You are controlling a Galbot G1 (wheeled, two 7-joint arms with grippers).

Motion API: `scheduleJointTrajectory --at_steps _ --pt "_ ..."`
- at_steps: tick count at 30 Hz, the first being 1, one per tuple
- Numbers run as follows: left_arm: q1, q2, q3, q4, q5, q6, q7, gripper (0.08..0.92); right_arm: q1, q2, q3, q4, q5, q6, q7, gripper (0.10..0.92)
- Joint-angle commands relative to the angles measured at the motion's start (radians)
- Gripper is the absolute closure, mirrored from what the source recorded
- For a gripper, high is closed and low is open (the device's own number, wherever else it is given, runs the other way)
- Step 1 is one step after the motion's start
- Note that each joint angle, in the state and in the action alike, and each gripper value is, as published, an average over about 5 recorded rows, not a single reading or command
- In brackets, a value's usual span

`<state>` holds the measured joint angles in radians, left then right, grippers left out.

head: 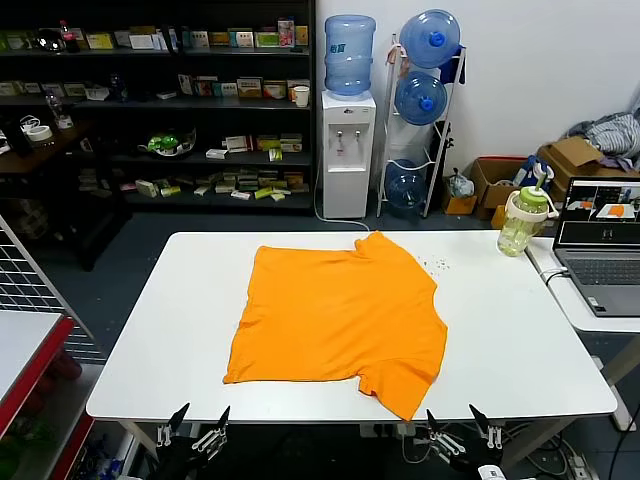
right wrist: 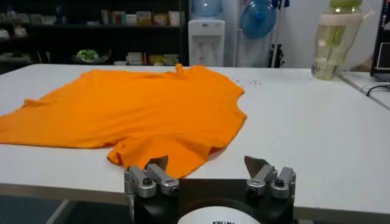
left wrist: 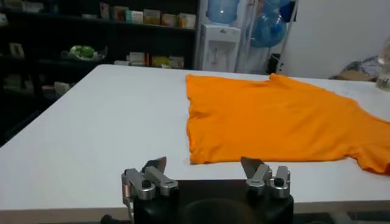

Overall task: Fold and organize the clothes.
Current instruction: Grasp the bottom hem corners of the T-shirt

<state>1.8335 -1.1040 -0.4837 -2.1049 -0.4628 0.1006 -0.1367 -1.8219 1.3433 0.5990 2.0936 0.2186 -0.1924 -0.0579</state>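
Both claws, left claw and right claw, hang spread at the bench edge; only the right wrist view shows the green bottle close; orange T-shirt lies flat, plain side up.

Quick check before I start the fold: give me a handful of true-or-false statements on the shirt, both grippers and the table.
1. The orange T-shirt lies spread on the white table. True.
2. The left gripper is clamped on a sleeve. False: it is open at the near table edge, off the shirt.
3. The right gripper is open and holds nothing. True.
4. A green bottle stands on the shirt. False: it stands at the table's far right corner.
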Motion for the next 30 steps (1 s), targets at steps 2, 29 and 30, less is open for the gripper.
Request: scheduleJointTrajectory --at_steps 2,29,30 --pt "-0.019 -0.003 0.001 0.012 -0.002 -0.003 -0.001 0.177 0.002 0.001 0.003 0.001 0.0 0.003 0.004 0.203" --pt "-0.367 -0.061 0.126 0.309 0.016 0.031 -0.007 0.177 0.317 0.046 -0.16 -0.28 -0.027 -0.093 0.096 0.238" --pt "-0.371 -0.061 0.129 0.313 0.017 0.034 -0.01 0.177 0.317 0.046 -0.16 -0.281 -0.029 -0.094 0.095 0.257"
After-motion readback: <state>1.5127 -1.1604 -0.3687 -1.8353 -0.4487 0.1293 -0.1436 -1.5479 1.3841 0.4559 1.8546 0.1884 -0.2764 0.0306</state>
